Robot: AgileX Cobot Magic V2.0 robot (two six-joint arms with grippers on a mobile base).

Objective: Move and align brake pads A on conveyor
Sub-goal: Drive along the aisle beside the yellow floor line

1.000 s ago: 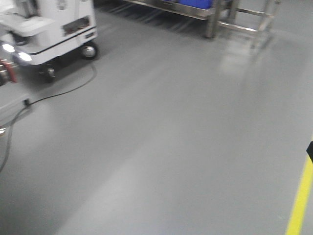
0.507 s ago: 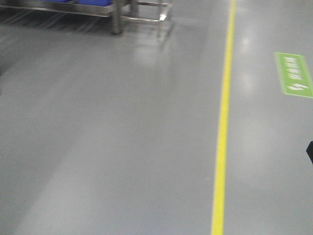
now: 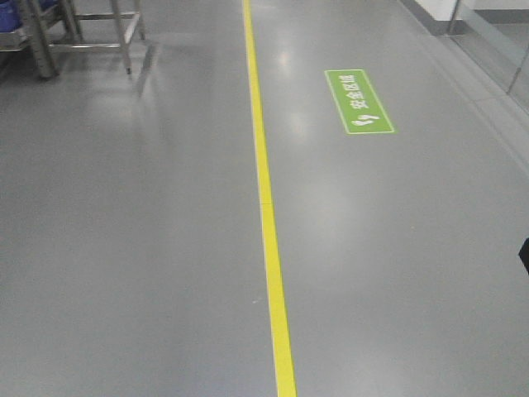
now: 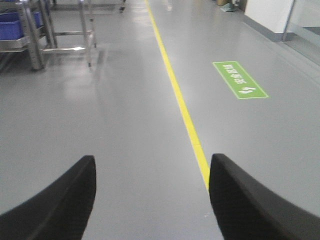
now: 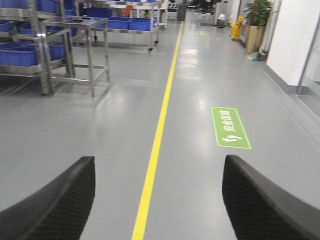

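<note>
Left gripper (image 4: 152,159) and right gripper (image 5: 158,159) both spread wide over the grey floor (image 3: 124,248)

Each claw has its black fingers far apart and there's nothing between them except floor. A yellow line (image 3: 263,182) runs up the middle of the floor, and a green sign (image 3: 358,101) is stuck flat a little to its right. Steel racks (image 5: 75,50) with blue bins (image 5: 22,54) stand along the far left edge. The brake pads A and the conveyor don't show in any view, so can't tell where they sit.
</note>
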